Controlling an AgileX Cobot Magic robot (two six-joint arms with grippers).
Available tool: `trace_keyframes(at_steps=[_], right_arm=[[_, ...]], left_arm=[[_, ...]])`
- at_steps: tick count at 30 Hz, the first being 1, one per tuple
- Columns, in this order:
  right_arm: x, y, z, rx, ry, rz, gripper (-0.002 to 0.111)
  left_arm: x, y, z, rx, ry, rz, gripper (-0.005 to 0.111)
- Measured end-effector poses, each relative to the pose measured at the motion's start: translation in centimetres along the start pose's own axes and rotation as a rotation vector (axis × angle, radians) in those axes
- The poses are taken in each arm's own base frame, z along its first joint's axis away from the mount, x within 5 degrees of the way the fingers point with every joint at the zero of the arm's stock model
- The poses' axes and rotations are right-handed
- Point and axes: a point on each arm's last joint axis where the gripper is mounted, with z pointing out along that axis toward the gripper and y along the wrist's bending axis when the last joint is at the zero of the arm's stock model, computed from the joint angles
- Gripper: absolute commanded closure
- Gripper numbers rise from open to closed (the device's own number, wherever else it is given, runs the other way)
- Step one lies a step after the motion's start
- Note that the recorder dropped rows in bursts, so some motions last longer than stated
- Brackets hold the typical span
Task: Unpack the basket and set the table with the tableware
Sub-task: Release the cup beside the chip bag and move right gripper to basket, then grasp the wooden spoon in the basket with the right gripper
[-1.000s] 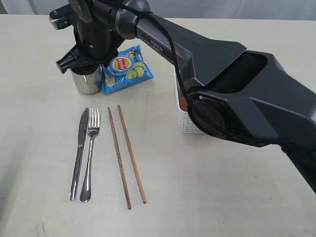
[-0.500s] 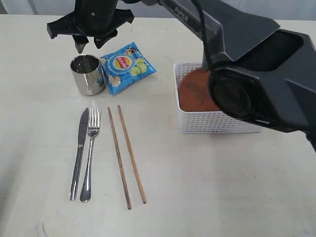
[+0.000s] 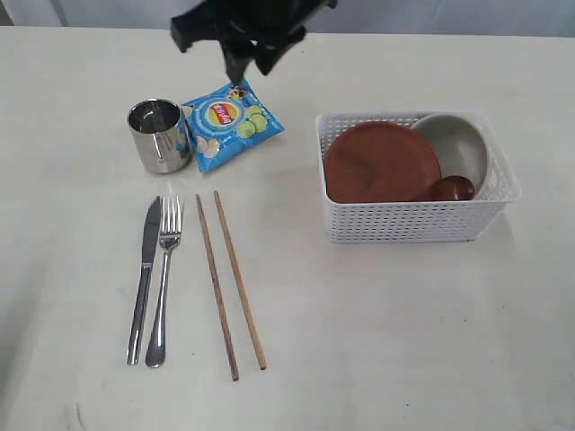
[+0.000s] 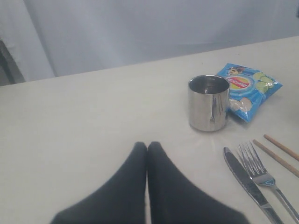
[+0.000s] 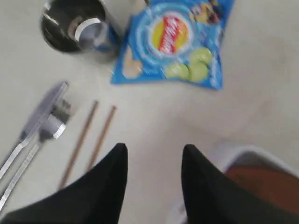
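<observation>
Four kinds of tableware are already out on the desk [image 3: 404, 341]. The steel knife [image 3: 144, 278] and the fork [image 3: 163, 287] lie side by side, the two wooden chopsticks [image 3: 216, 285] lie just beside them, and the steel cup [image 3: 160, 136] stands upright beyond the tip of the knife, just beside the blue chip bag [image 3: 231, 123].

Three pieces are not yet unpacked. The white basket [image 3: 404, 224] stands well apart from the cutlery, on my right side. Inside it I see the round brown plate [image 3: 379, 163] lying tilted, the pale grey-green bowl [image 3: 456, 144] partly under its edge, and the dark red-brown spoon [image 3: 452, 189] low between them.

My right hand [image 5: 154, 149] is released: its two fingers stand apart and nothing is between them. It hangs in the air over the chip bag, between the cup and the basket. My left hand [image 4: 147, 145] is clenched, tip against tip, and it grasps nothing; it points toward the cup from the side.

I judge that a little more than half of the work is done. What is left is to take the plate, the bowl and the spoon out and to place them near the cutlery. The plate covers much of the basket, so I think it should come out first.
</observation>
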Motion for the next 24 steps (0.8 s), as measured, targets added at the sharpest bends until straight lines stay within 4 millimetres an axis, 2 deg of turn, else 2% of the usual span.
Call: trace_keyframes(at_steps=[3, 7, 11, 14, 19, 24], right_arm=[[3.1, -2.9, -1.4, 0.071, 0.057, 0.030, 0.071], [7.5, -8.1, -3.9, 0.112, 0.099, 0.118, 0.071], [10.8, -11.8, -4.4, 0.123, 0.158, 0.080, 0.071], [11.4, -12.3, -3.7, 0.076, 0.187, -0.119, 0.071], [10.8, -10.6, -0.4, -0.049, 0.229, -0.526, 0.071], [11.1, -11.4, 2.9, 0.010, 0.385, -0.652, 0.071]], left_arm=[[0.0, 0.0, 0.0, 0.000, 0.000, 0.000, 0.107], [0.0, 0.0, 0.0, 0.000, 0.000, 0.000, 0.107], [0.0, 0.0, 0.0, 0.000, 0.000, 0.000, 0.107], [0.0, 0.0, 0.0, 0.000, 0.000, 0.000, 0.107], [0.0, 0.0, 0.0, 0.000, 0.000, 0.000, 0.107], [0.0, 0.0, 0.0, 0.000, 0.000, 0.000, 0.107]])
